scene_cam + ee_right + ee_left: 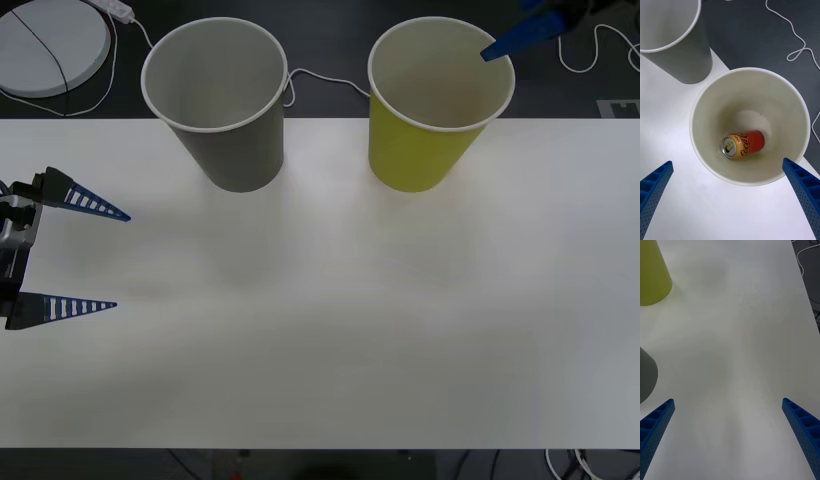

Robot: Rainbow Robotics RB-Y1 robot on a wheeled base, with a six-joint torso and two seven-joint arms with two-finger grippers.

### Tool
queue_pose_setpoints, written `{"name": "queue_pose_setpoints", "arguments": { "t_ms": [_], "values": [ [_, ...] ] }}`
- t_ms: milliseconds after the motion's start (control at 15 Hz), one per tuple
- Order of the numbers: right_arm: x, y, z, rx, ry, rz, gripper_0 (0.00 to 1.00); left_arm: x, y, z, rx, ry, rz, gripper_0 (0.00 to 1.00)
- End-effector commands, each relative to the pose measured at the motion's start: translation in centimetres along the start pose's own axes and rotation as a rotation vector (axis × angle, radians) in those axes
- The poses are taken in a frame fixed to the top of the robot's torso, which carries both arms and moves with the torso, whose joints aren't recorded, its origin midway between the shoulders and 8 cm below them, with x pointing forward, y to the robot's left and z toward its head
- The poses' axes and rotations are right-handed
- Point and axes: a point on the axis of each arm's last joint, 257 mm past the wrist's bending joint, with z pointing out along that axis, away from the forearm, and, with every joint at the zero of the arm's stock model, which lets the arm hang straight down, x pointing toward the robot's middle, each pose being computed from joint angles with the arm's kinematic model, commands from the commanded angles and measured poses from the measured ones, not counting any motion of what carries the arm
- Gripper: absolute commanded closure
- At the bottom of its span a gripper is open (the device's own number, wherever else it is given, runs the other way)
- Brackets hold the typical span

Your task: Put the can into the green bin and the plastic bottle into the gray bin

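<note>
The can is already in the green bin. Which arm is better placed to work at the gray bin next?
Probably the left. The left gripper, open, is at the left edge of the table, nearer the gray bin. The right gripper, open, hangs over the green bin, where the can lies.

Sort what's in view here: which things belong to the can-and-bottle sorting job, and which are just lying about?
Job:
- can, lying on its side inside the green bin
- gray bin
- right gripper, open above the green bin
- left gripper, open, at the table's left edge

Lying about:
- white round disc
- white cables
</note>
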Motion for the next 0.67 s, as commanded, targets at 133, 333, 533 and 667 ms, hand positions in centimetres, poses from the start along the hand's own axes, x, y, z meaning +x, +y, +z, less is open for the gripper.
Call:
{"name": "queue_pose_setpoints", "arguments": {
  "t_ms": [133,333,533,667],
  "values": [
    [3.2,2.3,-2.1,-0.020,-0.062,-0.100,0.00,0.0,0.0,0.0,0.000,0.000,0.000,0.00],
    [6.1,3.9,-3.2,-0.053,-0.117,-0.205,0.00,0.0,0.0,0.0,0.000,0.000,0.000,0.00],
    [9.5,5.1,-3.9,-0.054,-0.141,-0.319,0.00,0.0,0.0,0.0,0.000,0.000,0.000,0.00],
    [11.4,5.8,-3.9,-0.068,-0.151,-0.388,0.00,0.0,0.0,0.0,0.000,0.000,0.000,0.00]
  ]
}}
